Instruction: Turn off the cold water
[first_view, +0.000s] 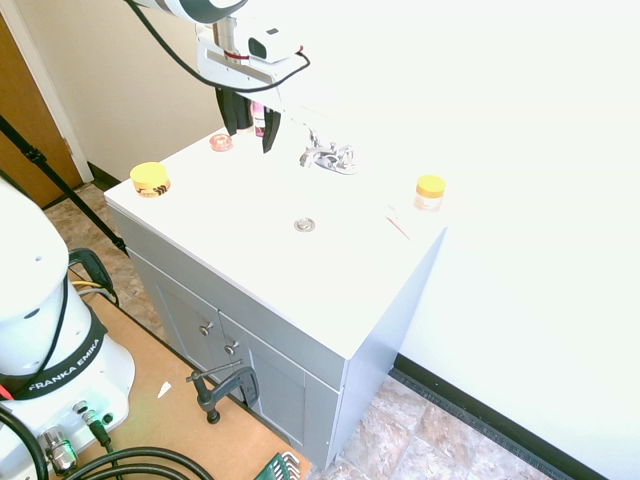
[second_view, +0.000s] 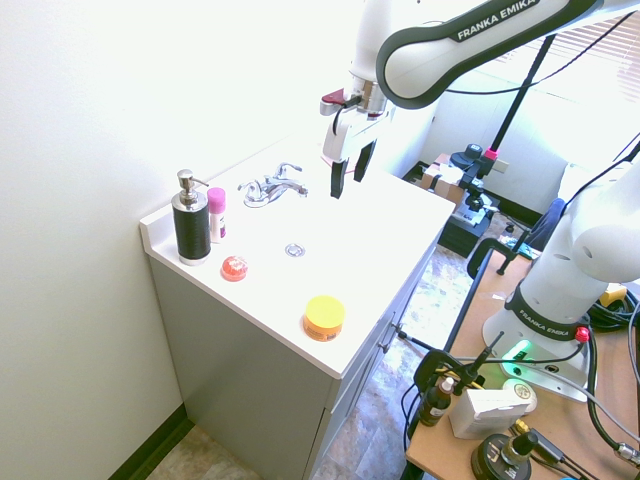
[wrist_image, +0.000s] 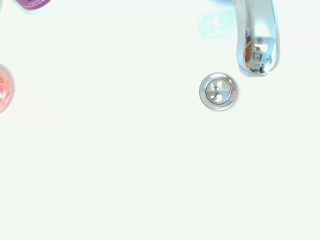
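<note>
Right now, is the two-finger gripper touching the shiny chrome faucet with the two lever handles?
Apart. In the second exterior view the gripper hangs open beside the faucet, with bare white counter visible between its fingertips and the nearest lever handle.

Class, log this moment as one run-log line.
gripper: open, above basin, apart from faucet | handles: untouched | drain: below spout | water flow: cannot tell

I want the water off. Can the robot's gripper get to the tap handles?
Probably yes. The open gripper hangs above the sink beside the faucet, and nothing stands between them; the black pump bottle is off to the far side.
</note>
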